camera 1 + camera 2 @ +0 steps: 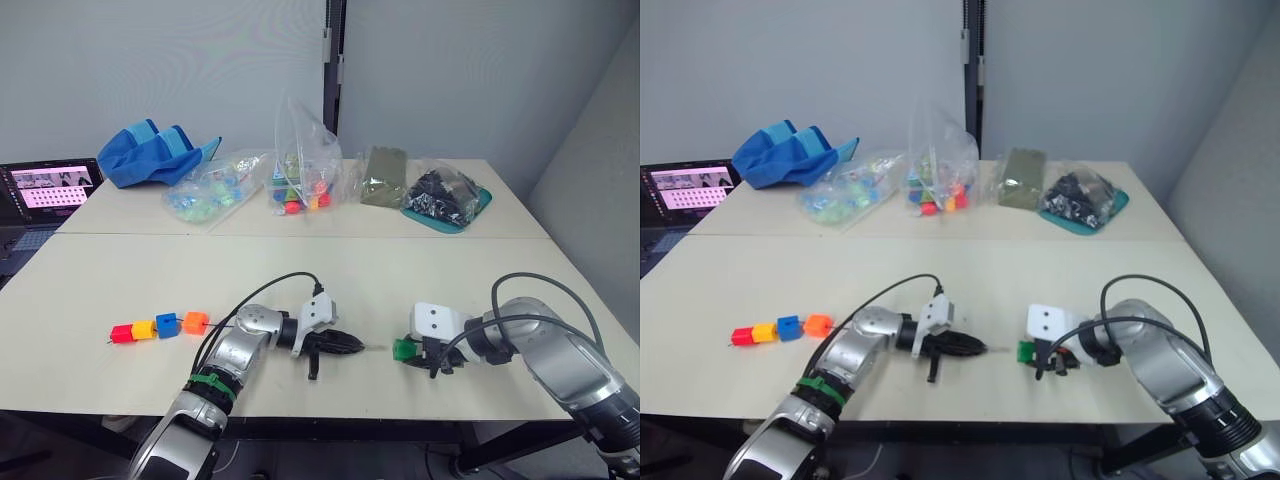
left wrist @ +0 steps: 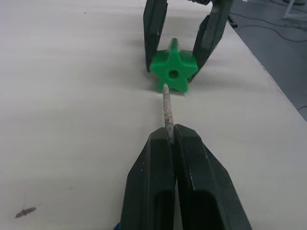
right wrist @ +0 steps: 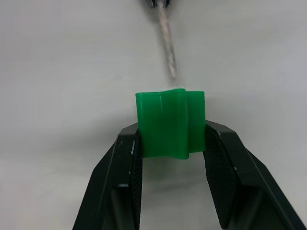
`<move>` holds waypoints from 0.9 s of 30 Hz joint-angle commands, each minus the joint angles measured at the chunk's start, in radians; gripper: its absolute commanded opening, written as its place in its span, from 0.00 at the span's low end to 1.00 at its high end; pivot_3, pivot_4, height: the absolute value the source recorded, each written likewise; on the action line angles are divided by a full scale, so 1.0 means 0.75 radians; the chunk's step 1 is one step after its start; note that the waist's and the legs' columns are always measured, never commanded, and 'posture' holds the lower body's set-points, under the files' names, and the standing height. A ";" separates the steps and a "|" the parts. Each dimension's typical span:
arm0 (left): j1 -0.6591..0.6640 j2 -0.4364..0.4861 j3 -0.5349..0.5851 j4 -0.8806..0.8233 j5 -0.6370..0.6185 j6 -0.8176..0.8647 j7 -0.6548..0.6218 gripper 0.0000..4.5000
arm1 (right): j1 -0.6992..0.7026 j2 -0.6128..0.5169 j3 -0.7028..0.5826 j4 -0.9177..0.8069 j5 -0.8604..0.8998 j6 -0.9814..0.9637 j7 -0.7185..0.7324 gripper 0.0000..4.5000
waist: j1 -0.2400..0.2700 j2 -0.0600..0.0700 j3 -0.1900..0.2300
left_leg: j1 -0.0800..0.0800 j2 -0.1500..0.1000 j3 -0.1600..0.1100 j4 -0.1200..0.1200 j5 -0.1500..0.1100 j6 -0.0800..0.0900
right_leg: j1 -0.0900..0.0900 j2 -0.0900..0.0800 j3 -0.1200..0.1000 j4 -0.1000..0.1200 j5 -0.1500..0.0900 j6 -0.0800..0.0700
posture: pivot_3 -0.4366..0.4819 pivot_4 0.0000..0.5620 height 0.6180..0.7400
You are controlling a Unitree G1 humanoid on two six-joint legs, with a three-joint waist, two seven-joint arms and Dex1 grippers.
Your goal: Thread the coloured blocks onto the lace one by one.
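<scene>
glossy star-shaped green block (image 2: 173, 73), stiff speckled lace tip (image 2: 167, 114)

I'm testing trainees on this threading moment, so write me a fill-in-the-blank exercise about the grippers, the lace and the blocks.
1. The right gripper is shut on a block whose colour is ____.
2. Seen from the left wrist, that block has the shape of a ____.
3. The left gripper pinches the stiff pale tip of the ____.
4. The row lying on the table holds ____ blocks: red, yellow, blue and orange.

Missing words: green; star; lace; four
</scene>
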State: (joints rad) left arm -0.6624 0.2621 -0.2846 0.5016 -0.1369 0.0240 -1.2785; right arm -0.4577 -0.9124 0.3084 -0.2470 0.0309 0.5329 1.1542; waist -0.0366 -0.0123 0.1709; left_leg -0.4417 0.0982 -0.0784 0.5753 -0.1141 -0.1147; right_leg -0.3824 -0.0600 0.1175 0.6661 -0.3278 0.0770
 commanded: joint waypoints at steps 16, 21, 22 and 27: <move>-0.062 -0.116 -0.031 0.009 0.024 -0.045 0.026 0.00 | -0.019 0.009 -0.017 -0.057 0.004 0.016 0.010 0.29 | 0.001 0.000 0.000 | 0.001 0.000 0.000 0.002 0.000 0.000 | 0.002 0.000 0.000 0.001 0.000 0.000 | 0.48 0.27 1.00; -0.078 -0.132 -0.045 0.037 0.035 -0.065 0.013 0.00 | -0.019 0.013 -0.025 -0.073 0.010 0.027 0.010 0.29 | 0.002 0.000 0.000 | 0.001 0.000 0.000 0.003 0.000 0.000 | 0.003 0.000 -0.001 0.001 0.000 0.001 | 0.48 0.27 1.00; -0.078 -0.133 -0.049 0.039 0.034 -0.066 0.007 0.00 | -0.019 0.014 -0.025 -0.074 0.009 0.028 0.009 0.29 | 0.001 0.000 0.000 | 0.001 0.000 -0.001 0.003 0.000 0.000 | 0.003 0.000 0.000 0.001 0.000 0.001 | 0.48 0.27 1.00; -0.078 -0.144 -0.060 0.041 0.039 -0.080 0.007 0.00 | -0.010 0.014 -0.028 -0.081 0.012 0.033 0.002 0.29 | -0.001 0.000 0.000 | 0.001 0.000 -0.001 0.002 0.000 0.000 | 0.003 0.000 0.000 0.001 0.000 0.001 | 0.48 0.27 1.00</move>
State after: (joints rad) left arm -0.7031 0.1632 -0.3234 0.5461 -0.1061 -0.0174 -1.2645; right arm -0.4580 -0.8980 0.3072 -0.2832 0.0335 0.5530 1.1598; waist -0.0376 -0.0122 0.1709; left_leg -0.4408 0.0982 -0.0789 0.5771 -0.1141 -0.1147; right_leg -0.3805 -0.0600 0.1171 0.6669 -0.3275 0.0775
